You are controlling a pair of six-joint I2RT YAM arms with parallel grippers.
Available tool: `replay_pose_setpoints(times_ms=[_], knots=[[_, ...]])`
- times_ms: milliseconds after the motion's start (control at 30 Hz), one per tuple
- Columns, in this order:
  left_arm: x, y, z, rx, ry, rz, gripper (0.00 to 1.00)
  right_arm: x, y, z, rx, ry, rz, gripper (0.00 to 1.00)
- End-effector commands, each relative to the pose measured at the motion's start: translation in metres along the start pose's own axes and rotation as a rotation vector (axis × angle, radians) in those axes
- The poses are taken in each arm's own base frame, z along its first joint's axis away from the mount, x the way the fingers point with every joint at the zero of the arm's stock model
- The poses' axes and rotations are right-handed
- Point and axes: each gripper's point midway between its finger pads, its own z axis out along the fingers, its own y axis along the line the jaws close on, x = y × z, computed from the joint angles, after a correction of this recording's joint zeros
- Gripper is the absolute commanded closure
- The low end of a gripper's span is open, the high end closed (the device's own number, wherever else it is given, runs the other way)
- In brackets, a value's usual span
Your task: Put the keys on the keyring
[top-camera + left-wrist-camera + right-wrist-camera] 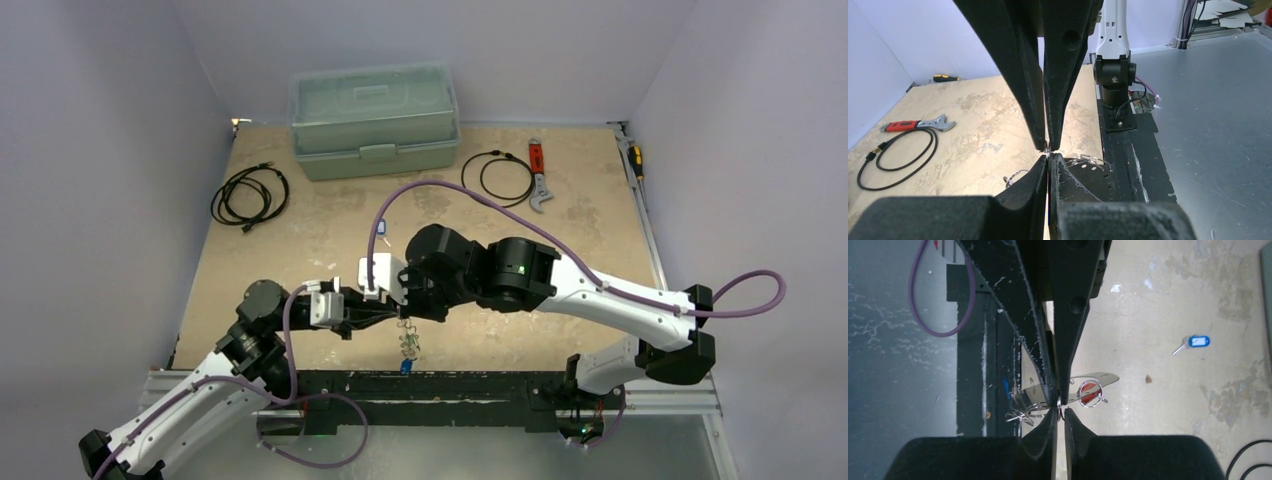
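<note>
While the left gripper (1047,149) and right gripper (1059,404) clamp jaws on the keyring (406,326), keys (407,347) hang lengthwise downward.

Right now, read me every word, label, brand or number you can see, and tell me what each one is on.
No text can be read in any view.
On the toolbox: a pale patch on the lid, too blurred to read.
On the blue key: a white tag face, too small to read.
On the wrench: no legible marking on the red handle.
</note>
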Motion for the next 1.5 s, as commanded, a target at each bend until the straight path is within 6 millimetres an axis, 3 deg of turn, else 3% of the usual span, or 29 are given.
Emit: replay_pose_setpoints(times_ms=[0, 100, 167, 200, 233, 367, 533, 833, 1467], knots=[[-0.023, 0.005, -0.004, -0.039, -0.027, 0.061, 1.0, -0.036, -0.016, -0.013, 0.087, -0.168, -0.022, 0.74], [-0.032, 0.004, -0.007, -0.05, -0.049, 0.085, 1.0, -0.051, -0.021, -0.022, 0.125, -0.262, -0.018, 0.57], [-0.036, 0.004, -0.009, -0.064, -0.06, 0.095, 1.0, -0.066, -0.026, -0.035, 0.17, -0.382, 0.005, 0.51], [-0.038, 0.005, -0.01, -0.072, -0.065, 0.099, 1.0, -0.065, -0.028, -0.041, 0.194, -0.416, 0.013, 0.49], [-0.04, 0.005, -0.011, -0.077, -0.069, 0.103, 1.0, -0.074, -0.031, -0.052, 0.223, -0.502, 0.014, 0.48], [-0.053, 0.007, -0.015, -0.107, -0.104, 0.11, 1.0, -0.072, -0.022, -0.082, 0.242, -0.737, 0.015, 0.5], [-0.068, 0.003, -0.016, -0.106, -0.176, 0.091, 1.0, -0.065, 0.002, -0.099, 0.177, -1.004, 0.015, 0.58], [-0.087, -0.008, -0.022, -0.079, -0.265, 0.121, 1.0, -0.063, 0.01, -0.08, 0.109, -1.078, 0.071, 0.65], [-0.086, -0.01, -0.024, -0.082, -0.269, 0.128, 1.0, -0.073, 0.005, -0.06, 0.036, -1.043, 0.068, 0.7]])
